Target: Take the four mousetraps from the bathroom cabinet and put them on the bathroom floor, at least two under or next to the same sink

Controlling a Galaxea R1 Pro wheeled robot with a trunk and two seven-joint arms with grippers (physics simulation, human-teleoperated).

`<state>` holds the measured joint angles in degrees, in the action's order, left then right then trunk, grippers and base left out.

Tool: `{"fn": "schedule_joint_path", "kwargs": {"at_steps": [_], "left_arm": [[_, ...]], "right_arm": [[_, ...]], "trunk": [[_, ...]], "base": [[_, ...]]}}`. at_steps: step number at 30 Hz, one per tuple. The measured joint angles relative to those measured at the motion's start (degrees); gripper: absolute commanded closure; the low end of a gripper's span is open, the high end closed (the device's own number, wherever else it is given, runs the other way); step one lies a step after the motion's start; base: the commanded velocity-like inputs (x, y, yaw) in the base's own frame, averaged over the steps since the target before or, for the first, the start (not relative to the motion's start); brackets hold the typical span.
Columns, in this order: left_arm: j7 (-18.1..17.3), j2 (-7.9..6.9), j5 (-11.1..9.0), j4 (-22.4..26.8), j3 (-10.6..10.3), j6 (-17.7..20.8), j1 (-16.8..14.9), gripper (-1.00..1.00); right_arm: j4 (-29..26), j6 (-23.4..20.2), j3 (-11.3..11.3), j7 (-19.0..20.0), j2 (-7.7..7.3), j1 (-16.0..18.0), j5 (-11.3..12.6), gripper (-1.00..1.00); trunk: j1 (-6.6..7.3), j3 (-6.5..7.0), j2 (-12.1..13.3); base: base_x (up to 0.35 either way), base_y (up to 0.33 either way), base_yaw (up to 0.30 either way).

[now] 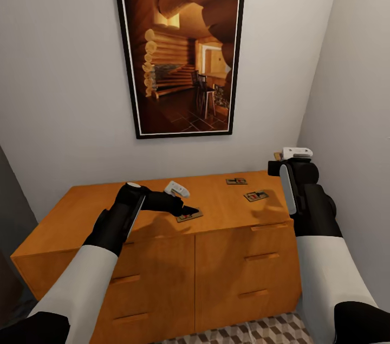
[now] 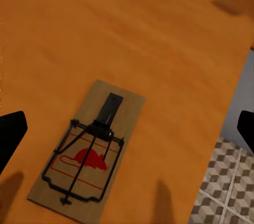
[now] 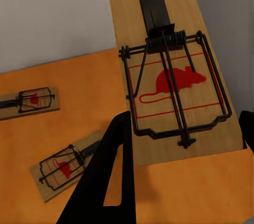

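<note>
- While the left gripper [image 1: 181,207] hovers spread over the mousetrap [image 1: 189,215] near the cabinet's [image 1: 162,257] front edge, the step in hand looks like closing on that trap.
- To do it well, I would centre the fingers [image 2: 10,136] across the trap's narrow wooden base, come down level, and pinch the wood, not the wire bar.
- The right gripper [image 3: 182,144] already pinches a second mousetrap [image 3: 172,70], held up off the top near the right end by the side wall.
- Two more traps [image 1: 236,181] [image 1: 255,195] lie flat on the cabinet top towards its back right, close together but apart.
- Every drawer front shown sits shut; what is inside cannot be told.
- A strip of the bathroom floor [image 1: 260,330] shows below the cabinet, and no trap lies on it yet.
</note>
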<state>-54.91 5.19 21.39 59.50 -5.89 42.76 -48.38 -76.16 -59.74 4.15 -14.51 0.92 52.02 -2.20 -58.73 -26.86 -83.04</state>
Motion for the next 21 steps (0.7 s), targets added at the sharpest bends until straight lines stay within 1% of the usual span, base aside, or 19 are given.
{"fn": "schedule_joint_path", "kwargs": {"at_steps": [11,17,21], "left_arm": [[0.15,-0.21,0.04,0.4,0.02,0.05,0.0,-1.0],[0.16,-0.28,0.05,0.37,-0.02,0.17,0.0,-1.0],[0.16,-0.26,0.02,0.43,-0.05,0.14,0.0,-1.0]], "right_arm": [[0.35,0.0,0.0,-0.02,0.0,0.01,-0.23,1.0],[0.43,0.01,0.0,-0.01,-0.01,0.01,-0.24,1.0],[0.44,0.0,0.0,-0.02,0.0,0.04,-0.24,1.0]], "trunk": [[0.0,0.0,0.0],[0.0,0.0,0.0],[0.0,0.0,0.0]], "base": [[0.0,0.001,-0.002],[0.0,0.133,0.0],[0.0,0.07,0.0]]}}
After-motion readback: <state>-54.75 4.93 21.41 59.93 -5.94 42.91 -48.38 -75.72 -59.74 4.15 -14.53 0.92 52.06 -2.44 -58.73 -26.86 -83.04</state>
